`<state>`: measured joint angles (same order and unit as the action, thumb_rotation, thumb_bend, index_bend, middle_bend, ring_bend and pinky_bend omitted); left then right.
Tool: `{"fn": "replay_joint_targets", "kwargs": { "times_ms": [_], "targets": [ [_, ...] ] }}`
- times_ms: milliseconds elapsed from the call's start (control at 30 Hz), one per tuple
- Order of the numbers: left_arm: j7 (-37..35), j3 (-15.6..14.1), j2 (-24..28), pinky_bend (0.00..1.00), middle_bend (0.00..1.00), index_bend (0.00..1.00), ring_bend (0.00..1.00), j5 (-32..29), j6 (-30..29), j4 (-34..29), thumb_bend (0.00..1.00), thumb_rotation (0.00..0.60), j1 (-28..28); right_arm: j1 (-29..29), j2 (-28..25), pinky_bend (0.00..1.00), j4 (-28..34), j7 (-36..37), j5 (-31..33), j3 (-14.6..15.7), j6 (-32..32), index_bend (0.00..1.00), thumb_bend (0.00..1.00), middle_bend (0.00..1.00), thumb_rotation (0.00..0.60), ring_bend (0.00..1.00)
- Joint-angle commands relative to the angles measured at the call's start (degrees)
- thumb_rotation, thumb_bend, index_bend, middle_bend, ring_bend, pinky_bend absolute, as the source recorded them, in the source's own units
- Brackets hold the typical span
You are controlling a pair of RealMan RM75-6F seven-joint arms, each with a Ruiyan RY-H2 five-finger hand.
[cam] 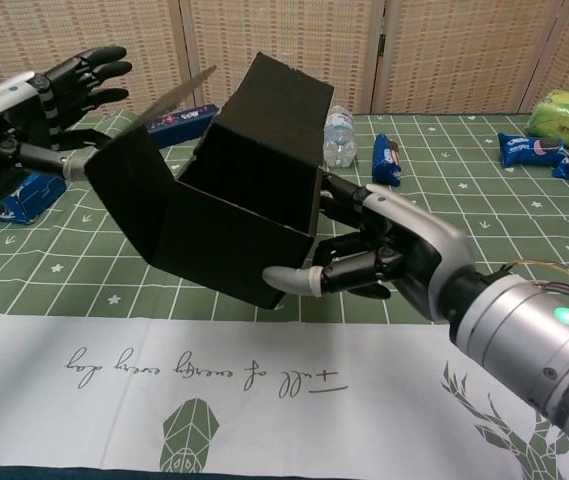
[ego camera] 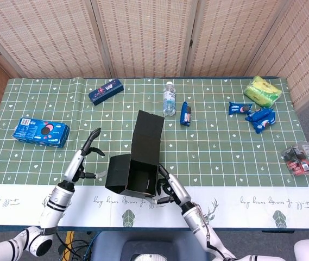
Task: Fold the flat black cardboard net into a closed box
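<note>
- Black cardboard box (ego camera: 135, 163) (cam: 229, 215): partly formed, open at the top, held tilted above the near middle of the table (ego camera: 225, 157) beside the white printed border strip (cam: 264, 380). The interior visible from the head view is dark and holds nothing visible. One tall flap stands up at the back; a side panel is raised on the left.
- Right hand (ego camera: 166, 190) (cam: 374, 255): grips the box at its right near corner, thumb against the front face, other fingers curled against the right wall.
- Left hand (ego camera: 87, 155) (cam: 49, 95): fingers spread, holding nothing. It is just beside the raised left panel; whether the thumb touches the panel, I cannot tell.
- Blue biscuit packet (ego camera: 41, 132): lying flat at the left of the table; printing too small to read.
- Dark blue carton (ego camera: 106, 91): at the far left-centre; lettering not legible.
- Clear water bottle (ego camera: 169, 99) (cam: 338, 137): upright behind the box, white cap on; label unreadable.
- Small blue packets (ego camera: 253, 114) and a green-yellow pack (ego camera: 263, 89): at the far right; text not legible.
- Border strip: carries cursive script and deer motifs, seen upside down from the chest view; wording not decipherable.
</note>
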<state>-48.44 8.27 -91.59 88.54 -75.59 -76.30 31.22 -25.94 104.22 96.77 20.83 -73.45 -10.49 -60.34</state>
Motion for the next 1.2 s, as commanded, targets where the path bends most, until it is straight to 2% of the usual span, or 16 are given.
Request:
{"fn": "replay_joint_targets", "kwargs": {
  "times_ms": [33, 233, 467, 800, 933, 1067, 1200],
  "targets": [
    [1.58, -0.78, -1.76, 0.42, 0.0, 0.05, 0.12, 1.17, -1.06, 2.09, 0.16, 0.6, -0.02, -0.59, 0.35, 0.99, 0.44, -3.28, 2.75, -0.61, 0.62, 0.31, 0.59, 0.41, 0.6, 0.72],
    [3.75, -1.83, -7.97, 0.52, 0.09, 0.18, 0.27, 4.53, -5.2, 10.87, 0.16, 0.6, 0.33, -1.37, 0.82, 0.99, 0.68, -7.33, 6.79, -1.34, 1.63, 0.31, 0.59, 0.41, 0.6, 0.72],
    [2.57, -2.75, -14.53, 0.57, 0.17, 0.27, 0.39, 9.22, -11.28, 23.82, 0.16, 0.6, 2.05, -2.0, 0.32, 0.99, 0.88, -9.44, 9.16, -1.52, 2.98, 0.31, 0.59, 0.41, 0.6, 0.72],
    [-1.03, -5.31, -21.59, 0.61, 0.24, 0.34, 0.46, 12.89, -17.73, 39.12, 0.16, 0.6, 3.91, -2.34, -0.67, 0.99, 0.39, -11.51, 10.54, -1.42, 3.54, 0.31, 0.63, 0.41, 0.6, 0.72],
    [-2.35, -6.71, -23.88, 0.63, 0.24, 0.37, 0.45, 13.78, -19.57, 44.39, 0.16, 0.6, 4.31, -2.59, -1.46, 0.99, 0.57, -13.04, 11.67, -1.34, 3.95, 0.31, 0.66, 0.41, 0.6, 0.72],
    [-3.31, -8.28, -26.06, 0.65, 0.25, 0.4, 0.5, 14.41, -20.34, 49.42, 0.16, 0.6, 4.45, -3.05, -2.35, 0.99, 0.82, -14.45, 13.21, -1.39, 4.82, 0.31, 0.67, 0.41, 0.6, 0.72],
    [-4.19, -9.49, -27.95, 0.68, 0.26, 0.42, 0.49, 14.59, -20.68, 53.58, 0.16, 0.6, 4.51, -3.69, -3.11, 0.99, 0.71, -15.97, 15.01, -1.41, 5.84, 0.31, 0.68, 0.41, 0.6, 0.72]
  ]
}}
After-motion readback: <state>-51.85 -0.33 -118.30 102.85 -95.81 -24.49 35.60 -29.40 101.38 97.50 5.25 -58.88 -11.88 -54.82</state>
